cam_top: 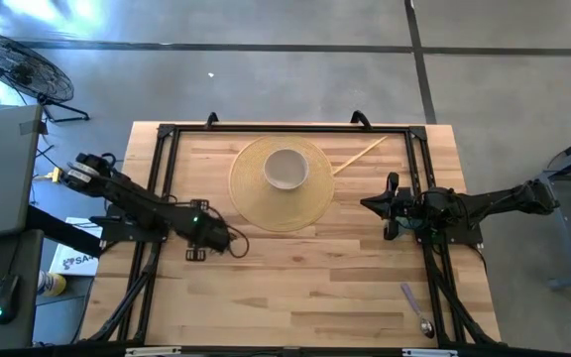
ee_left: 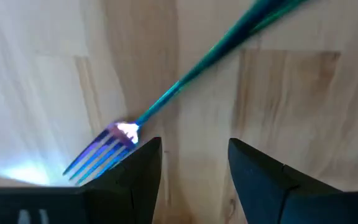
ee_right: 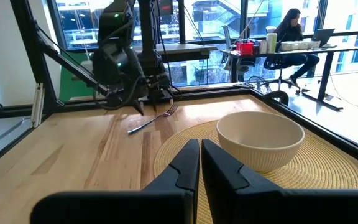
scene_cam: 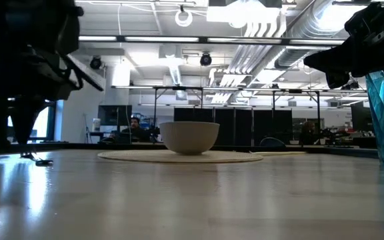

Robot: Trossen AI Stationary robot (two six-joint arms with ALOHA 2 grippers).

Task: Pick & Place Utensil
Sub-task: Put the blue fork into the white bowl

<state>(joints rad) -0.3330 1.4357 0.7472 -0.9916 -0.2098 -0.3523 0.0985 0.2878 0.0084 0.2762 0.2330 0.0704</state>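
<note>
I see a wooden table (cam_top: pixel 295 278) in an open workspace. A bowl (cam_top: pixel 286 168) sits on a round mat (cam_top: pixel 256 198); a spoon (cam_top: pixel 416 309) lies near right. Left gripper (ee_left: pixel 194 165), fingers apart, hovers by the fork (ee_left: pixel 166 99) lying left of the mat. Right gripper (ee_right: pixel 200 163), fingers together, waits right of the mat.

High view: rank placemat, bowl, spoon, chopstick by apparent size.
1. Placemat, widest by far.
2. Bowl, sitting on the placemat.
3. Chopstick and spoon: both thin slivers; the chopstick looks slightly longer, too close to rank firmly.
</note>
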